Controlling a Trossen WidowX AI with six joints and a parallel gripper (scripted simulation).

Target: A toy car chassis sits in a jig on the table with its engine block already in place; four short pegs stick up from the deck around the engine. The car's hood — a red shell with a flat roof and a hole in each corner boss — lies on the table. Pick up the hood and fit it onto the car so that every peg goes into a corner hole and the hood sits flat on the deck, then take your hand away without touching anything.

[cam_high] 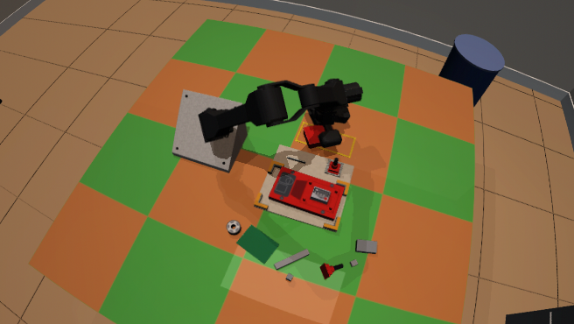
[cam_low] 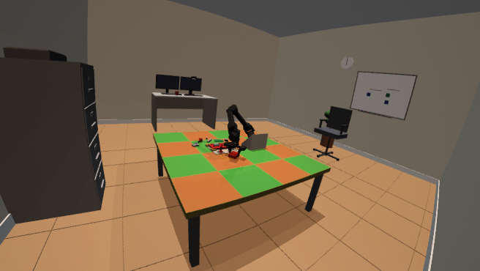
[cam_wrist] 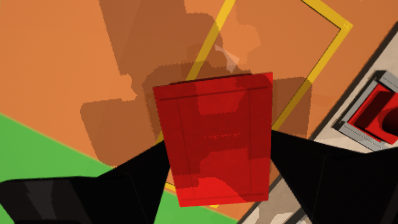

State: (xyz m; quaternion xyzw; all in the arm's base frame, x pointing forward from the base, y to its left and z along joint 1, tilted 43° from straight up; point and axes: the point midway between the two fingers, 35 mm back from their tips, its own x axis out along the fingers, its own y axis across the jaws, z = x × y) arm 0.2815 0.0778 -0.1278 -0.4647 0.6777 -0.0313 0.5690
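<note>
The hood (cam_high: pixel 313 136) (cam_low: pixel 234 155) (cam_wrist: pixel 218 143) is a red shell with its flat roof up, at the yellow outline behind the jig. My gripper (cam_wrist: pixel 216 139) reaches down around it, and its black fingers meet its two long sides with no gap showing; it looks shut on the hood. The fingertips are hidden beside the roof's edges. I cannot tell whether the hood touches the table. The red chassis (cam_high: pixel 299 202) sits in the jig (cam_high: pixel 284 208), with the grey engine block (cam_high: pixel 321 193) on its deck and small dark pegs around it.
A red part (cam_high: pixel 334 167) (cam_wrist: pixel 377 112) with a black stem stands on the jig's board beside the hood. On the table beside the jig lie a green plate (cam_high: pixel 257 244), a grey bar (cam_high: pixel 291 259), a wheel-like ring (cam_high: pixel 234 227), a red-black piece (cam_high: pixel 327 271) and a grey block (cam_high: pixel 367 246).
</note>
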